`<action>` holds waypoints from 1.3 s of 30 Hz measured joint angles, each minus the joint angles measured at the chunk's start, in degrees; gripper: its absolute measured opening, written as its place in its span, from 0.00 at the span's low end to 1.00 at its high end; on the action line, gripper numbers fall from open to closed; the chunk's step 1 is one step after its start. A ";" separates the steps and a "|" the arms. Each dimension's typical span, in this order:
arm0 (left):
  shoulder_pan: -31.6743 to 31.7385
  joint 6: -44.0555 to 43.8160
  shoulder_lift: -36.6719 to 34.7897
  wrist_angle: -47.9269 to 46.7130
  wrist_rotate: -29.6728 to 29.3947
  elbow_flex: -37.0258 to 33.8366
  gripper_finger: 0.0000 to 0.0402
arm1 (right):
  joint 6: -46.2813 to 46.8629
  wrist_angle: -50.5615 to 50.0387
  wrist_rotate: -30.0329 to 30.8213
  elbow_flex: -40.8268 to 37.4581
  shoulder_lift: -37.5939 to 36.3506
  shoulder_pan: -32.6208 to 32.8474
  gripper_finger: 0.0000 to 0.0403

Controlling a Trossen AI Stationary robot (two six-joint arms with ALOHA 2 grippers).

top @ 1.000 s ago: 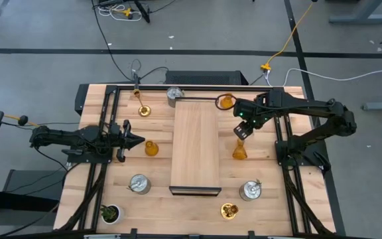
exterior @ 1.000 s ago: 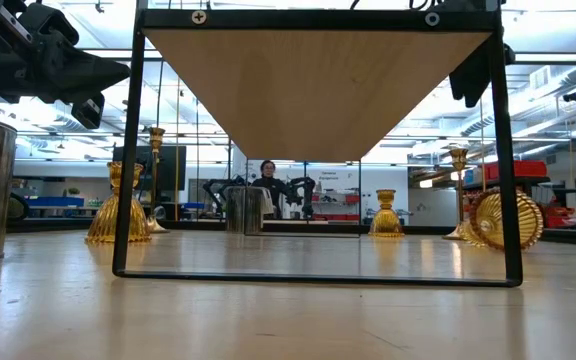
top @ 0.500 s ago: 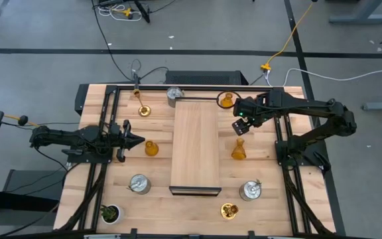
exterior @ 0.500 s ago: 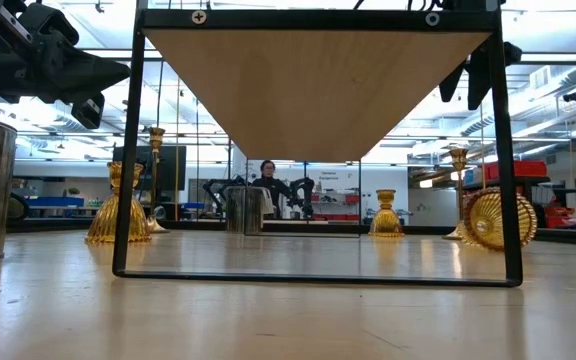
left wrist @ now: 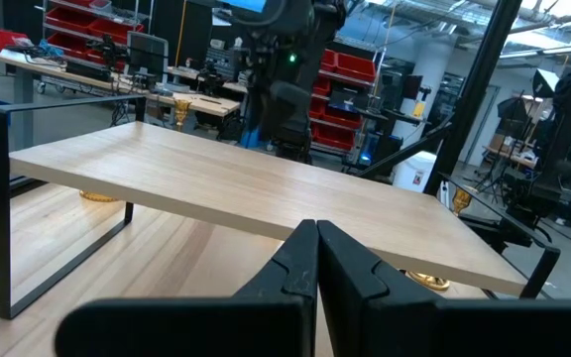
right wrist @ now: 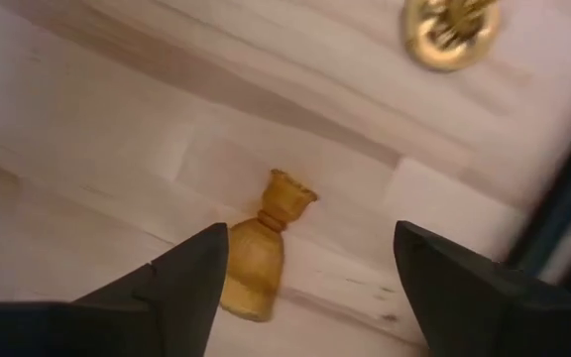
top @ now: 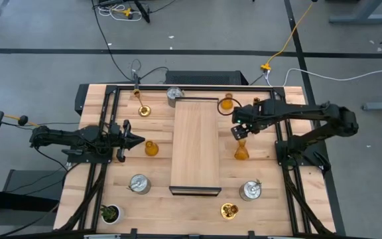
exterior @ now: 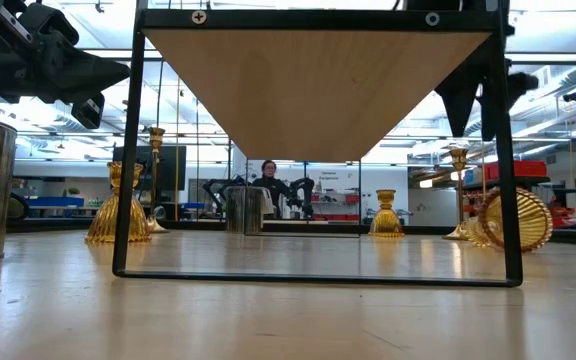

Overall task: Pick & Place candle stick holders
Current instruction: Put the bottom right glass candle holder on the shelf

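No readable labels. Right tool [top: 237,131] wide open, empty, above amber holder [top: 241,152]; left tool [top: 135,139] closed, empty.

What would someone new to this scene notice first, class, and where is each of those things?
A long, low wooden shelf on a black frame fills the table's middle, with candle holders dotted around it. To its right, the right hand hangs open over an amber bell-shaped holder lying on its side. On the other side, the left hand waits shut, pointing at another amber holder.
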 joint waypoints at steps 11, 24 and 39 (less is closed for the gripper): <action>-0.02 0.00 0.00 -0.02 0.00 0.00 0.02 | 5.98 10.28 -2.21 -12.59 -5.05 -0.02 0.71; 0.00 0.00 -0.02 -0.02 0.00 0.00 0.02 | 10.99 19.61 -5.42 -20.67 -4.82 0.00 0.71; -0.02 0.00 -0.01 0.00 0.00 0.00 0.02 | 17.48 23.83 -5.71 -21.11 -0.92 -0.02 0.71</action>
